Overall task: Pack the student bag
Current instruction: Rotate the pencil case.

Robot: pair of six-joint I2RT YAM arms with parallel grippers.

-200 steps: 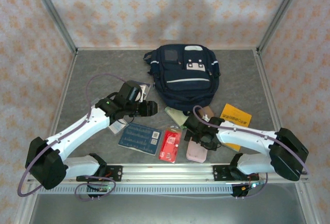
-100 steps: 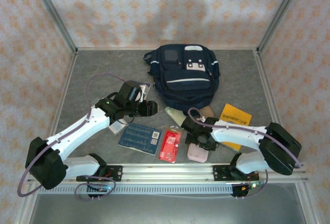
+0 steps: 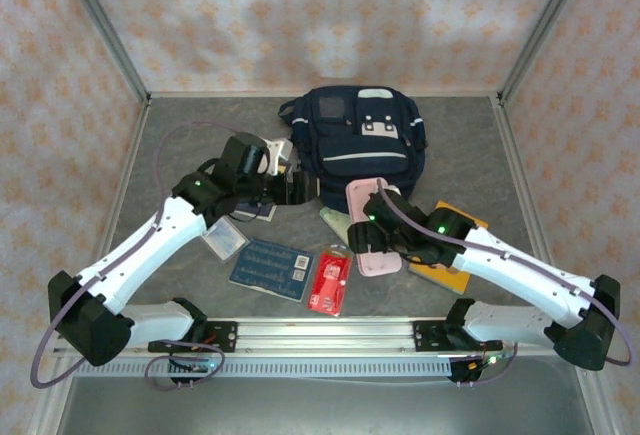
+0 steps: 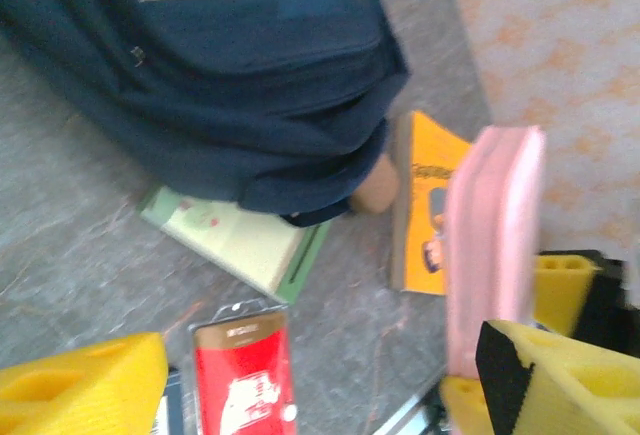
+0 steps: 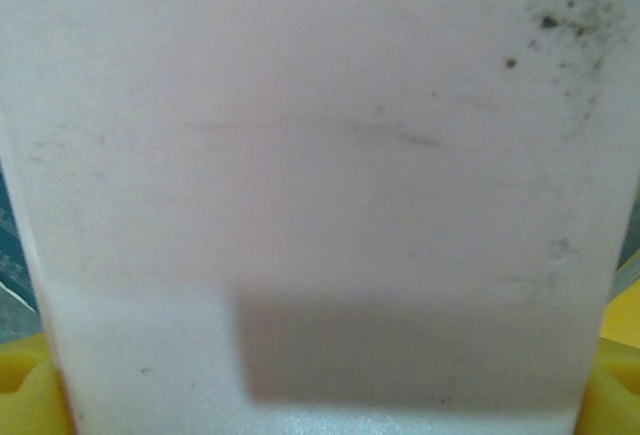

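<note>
**A:** While the right gripper (image 3: 375, 233) clamps the pink case (image 3: 372, 200) across its width, where should it head?

**B:** To the bag (image 3: 360, 145), which lies at 12 o'clock on the table (image 3: 180, 155). The case hangs just at 6 o'clock of it, over the bag's lower edge.

**A:** And the left gripper (image 3: 298, 187)?

**B:** It sits at 8 o'clock of the bag, fingers wide with nothing between them. From above I see no open mouth on the bag. I'd have that gripper pinch the fabric beside a zip and lift it. The case looks broad and stiff, so feed it in narrow end first, flat against the bag's back. Let go only once it is well inside.

**A:** Any hazards?

**B:** It may swing if moved fast, so go slowly. Mind the green notebook (image 4: 235, 240) at 9 o'clock of the case, touching the bag's bottom edge.

**A:** Anything readable?

**B:** Little.
- The red pack (image 4: 245, 375), at 6 o'clock on the table, has white lettering that is too blurred to read.
- The orange book (image 4: 425, 205), at 4 o'clock of the case, shows a dark title and a drawing, both illegible.
- The blue sheet (image 3: 272, 270) carries a white label with print too small to read.
- The bag's white patches and grey square show no words I can make out.
- The case is plain pink with a few dark specks.
</note>
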